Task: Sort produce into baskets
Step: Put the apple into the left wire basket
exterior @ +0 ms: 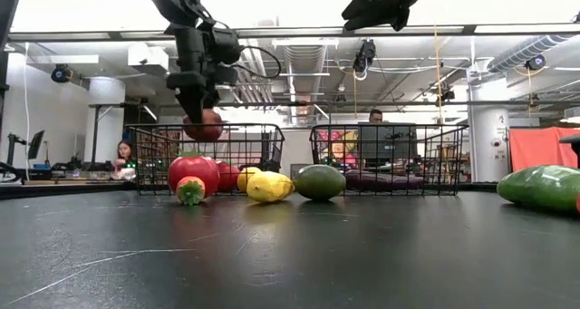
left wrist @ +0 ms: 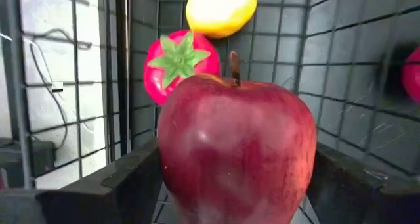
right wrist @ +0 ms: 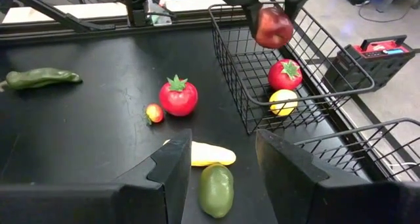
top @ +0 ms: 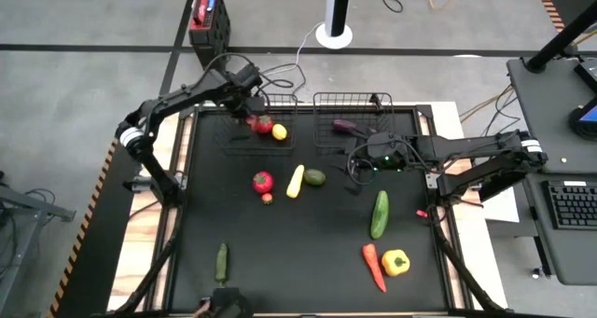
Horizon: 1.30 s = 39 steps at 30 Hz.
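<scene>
Two black wire baskets side by side at twelve o'clock on the black table point(top: 280, 253): left basket point(top: 233, 143) with a tomato point(top: 265, 125) and a lemon point(top: 279, 131) inside, right basket point(top: 326, 122) with a purple eggplant point(top: 347, 126). Open mat across the middle, dotted with a second tomato point(top: 262, 181), yellow squash point(top: 295, 181) and avocado point(top: 315, 177) near centre; cucumber point(top: 380, 214) at four o'clock, carrot point(top: 373, 266) and yellow pepper point(top: 395, 262) at five, a green piece point(top: 222, 261) at seven. Left gripper point(top: 250, 119), arm folded in from nine o'clock, poised above the left basket's interior, jaws clamped on a red apple point(left wrist: 236, 152) held clear of the mesh floor. Right gripper point(top: 357, 164), arm stretched in from three o'clock, hanging just in front of the right basket's near edge, fingers point(right wrist: 289, 175) apart and holding nothing.
</scene>
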Available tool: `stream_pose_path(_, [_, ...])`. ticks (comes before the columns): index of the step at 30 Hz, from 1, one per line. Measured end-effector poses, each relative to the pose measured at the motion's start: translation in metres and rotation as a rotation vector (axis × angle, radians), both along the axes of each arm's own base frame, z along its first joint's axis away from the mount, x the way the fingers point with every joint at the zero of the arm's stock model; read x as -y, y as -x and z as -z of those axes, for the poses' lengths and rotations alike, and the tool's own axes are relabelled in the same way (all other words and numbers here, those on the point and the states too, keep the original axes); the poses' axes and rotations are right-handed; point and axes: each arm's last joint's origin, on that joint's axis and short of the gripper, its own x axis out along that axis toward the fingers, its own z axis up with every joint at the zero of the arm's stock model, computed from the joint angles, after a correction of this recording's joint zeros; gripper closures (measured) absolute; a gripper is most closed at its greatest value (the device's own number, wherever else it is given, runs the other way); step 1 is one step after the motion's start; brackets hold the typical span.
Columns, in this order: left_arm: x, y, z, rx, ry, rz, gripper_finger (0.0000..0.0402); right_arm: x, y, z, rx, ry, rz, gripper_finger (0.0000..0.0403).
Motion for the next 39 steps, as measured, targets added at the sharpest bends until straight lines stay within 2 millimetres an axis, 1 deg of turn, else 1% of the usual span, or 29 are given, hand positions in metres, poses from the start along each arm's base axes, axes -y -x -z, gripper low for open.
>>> stream_pose_path(4, [-0.005, -0.002, 0.007, 0.003, -0.003, -0.005, 0.0109, 0.0, 0.0, 0.0, 0.0, 0.0, 0.0, 0.0241])
stream_pose_path(9, [-0.006, -0.002, 0.016, -0.004, 0.003, 0.0, 0.0109, 0.0, 0.0, 0.0, 0.0, 0.0, 0.0, 0.0241])
stream_pose_path(21, [-0.005, 0.007, 0.04, -0.039, 0.031, -0.025, 0.0109, 0.0, 0.0, 0.0, -0.001, 0.0, 0.0, 0.0241])
stream_pose_path(31, [-0.006, 0.015, 0.051, -0.082, 0.03, -0.067, 0.0109, 0.0, 0.0, 0.0, -0.001, 0.002, -0.002, 0.0241])
stream_pose_path(39, [-0.011, 0.014, 0.061, -0.034, -0.013, -0.081, 0.0109, 0.0, 0.0, 0.0, -0.001, 0.002, -0.002, 0.0241])
